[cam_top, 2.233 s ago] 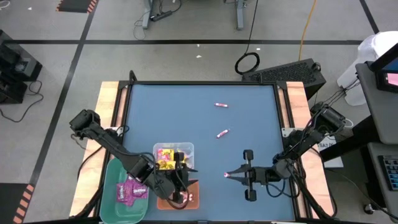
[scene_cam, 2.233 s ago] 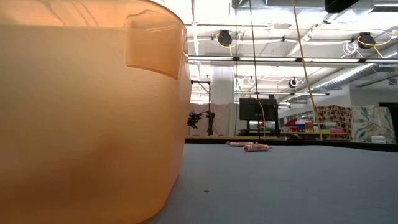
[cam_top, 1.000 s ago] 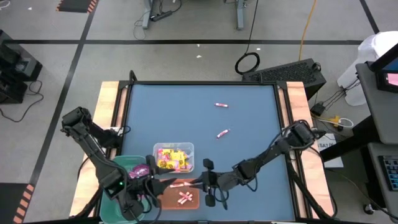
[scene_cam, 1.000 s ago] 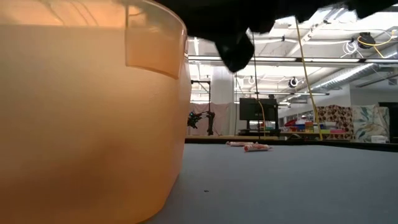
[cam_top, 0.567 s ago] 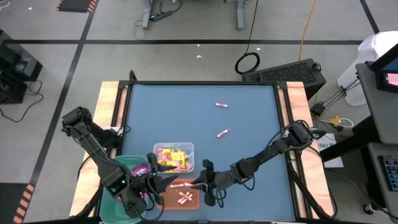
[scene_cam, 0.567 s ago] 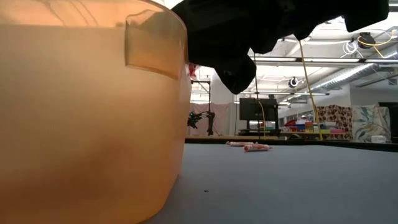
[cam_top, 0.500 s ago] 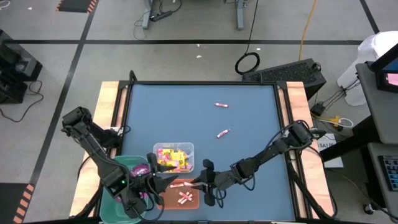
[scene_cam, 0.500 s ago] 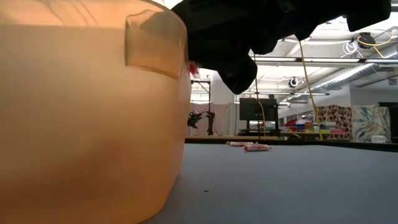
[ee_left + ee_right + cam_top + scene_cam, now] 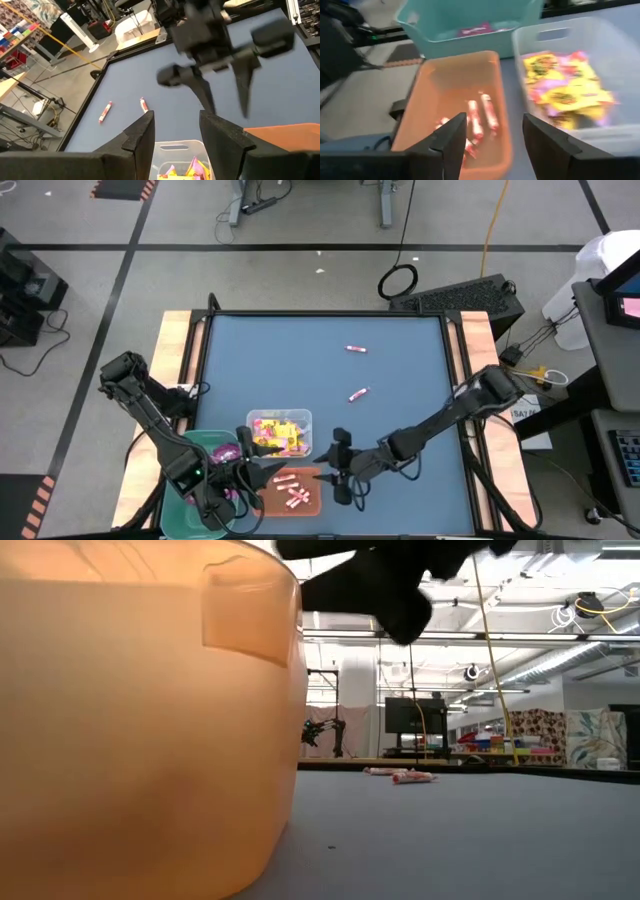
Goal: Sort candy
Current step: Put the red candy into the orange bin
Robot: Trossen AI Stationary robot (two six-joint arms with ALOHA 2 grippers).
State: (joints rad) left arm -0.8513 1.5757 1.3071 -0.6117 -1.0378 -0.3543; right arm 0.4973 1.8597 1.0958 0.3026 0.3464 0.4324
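We see the right tool (image 9: 322,477) open and empty beside the shallow orange plastic bin (image 9: 312,502), where pink-and-white stick candies (image 9: 479,118) lie. The left tool (image 9: 268,468), beside the same bin, is open too.

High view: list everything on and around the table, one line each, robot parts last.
Table: one, blue top, wooden side edges.
Orange bin: one, near edge, holding pink-and-white sticks.
Clear bin: one, behind the orange bin, holding yellow and magenta packets.
Green bin: one, left of the orange bin, magenta packets inside.
Loose sticks: two, pink-and-white, mid-table and farther back.
Left gripper: dark, open, between green and orange bins.
Right gripper: dark, open, at the orange bin's right edge.
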